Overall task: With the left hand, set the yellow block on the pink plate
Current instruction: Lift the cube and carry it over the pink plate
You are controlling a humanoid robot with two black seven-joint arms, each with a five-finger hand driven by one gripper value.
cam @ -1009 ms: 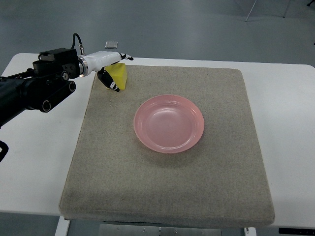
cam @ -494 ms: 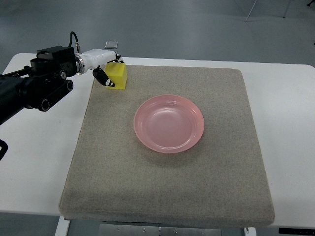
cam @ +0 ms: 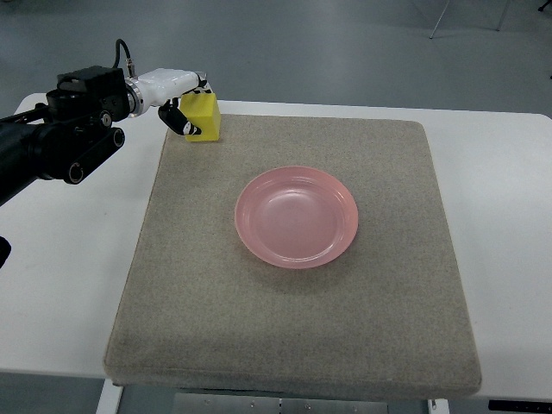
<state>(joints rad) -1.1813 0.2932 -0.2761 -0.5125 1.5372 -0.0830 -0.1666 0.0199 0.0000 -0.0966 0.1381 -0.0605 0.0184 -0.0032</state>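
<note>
— Where's the yellow block (cam: 203,119)?

— At the far left corner of the grey mat (cam: 293,328) on the white bench (cam: 60,285), well apart from the pink plate (cam: 296,216) at the mat's middle. It looks roughly cubic, no clear long axis, edges turned slightly against the mat's.

— And the left robot hand (cam: 179,102)?

— Its fingers (cam: 176,117) are closed around the block; whether they truly grip, I cannot tell.

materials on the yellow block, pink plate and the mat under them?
Yellow block: matte, opaque, even colour with crisp edges; likely foam or painted wood, can't tell which.
Pink plate: smooth, slightly glossy, soft highlights and moulded concentric rings; looks like plastic.
Mat: grey-beige, fuzzy speckled surface with no shine; looks like felt or a similar fabric pad.
</note>
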